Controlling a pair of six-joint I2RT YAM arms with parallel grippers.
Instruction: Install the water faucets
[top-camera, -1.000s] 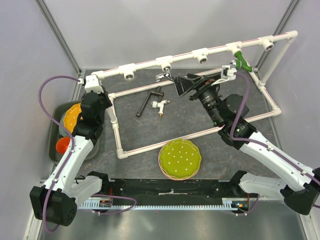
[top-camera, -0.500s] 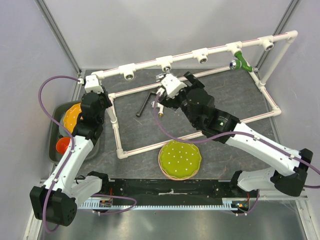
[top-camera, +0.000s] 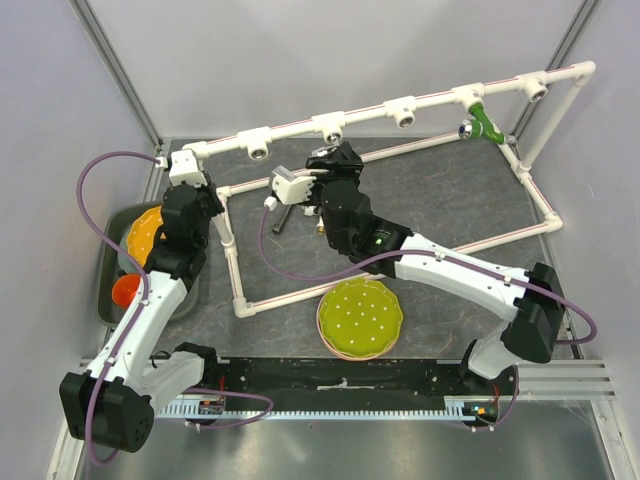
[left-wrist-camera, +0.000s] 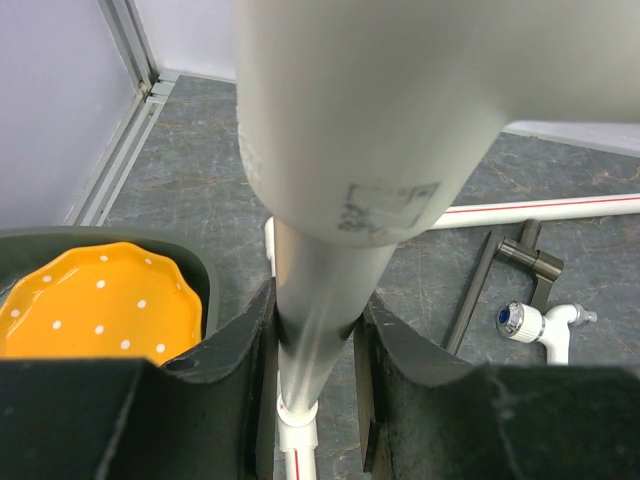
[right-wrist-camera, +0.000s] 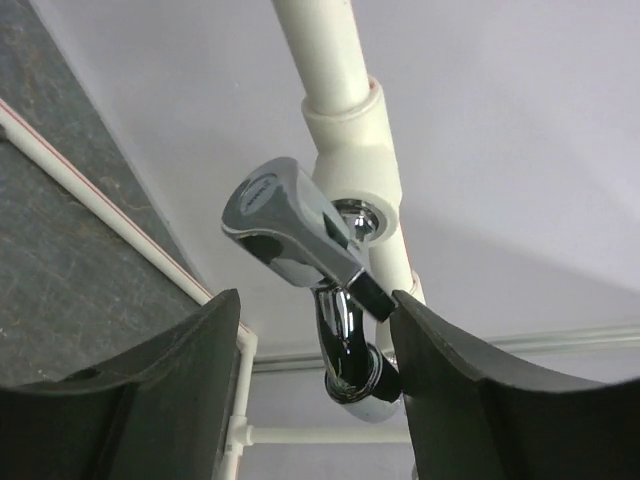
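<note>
Rolled round to the left since a second ago, your right arm's wrist; right claw (right-wrist-camera: 312, 325) is still closing on the silver faucet (right-wrist-camera: 298, 232), neck running down between the fingers (right-wrist-camera: 170, 400), head just before the mouth of the tee socket (right-wrist-camera: 355, 130), thread hidden. Left claw (left-wrist-camera: 315, 335): closed round the upright pipe (left-wrist-camera: 308, 300). White faucet (left-wrist-camera: 535, 325): you have it loose on the worktop (left-wrist-camera: 200, 150) beside the black bar (left-wrist-camera: 480, 295), nearer your right arm
</note>
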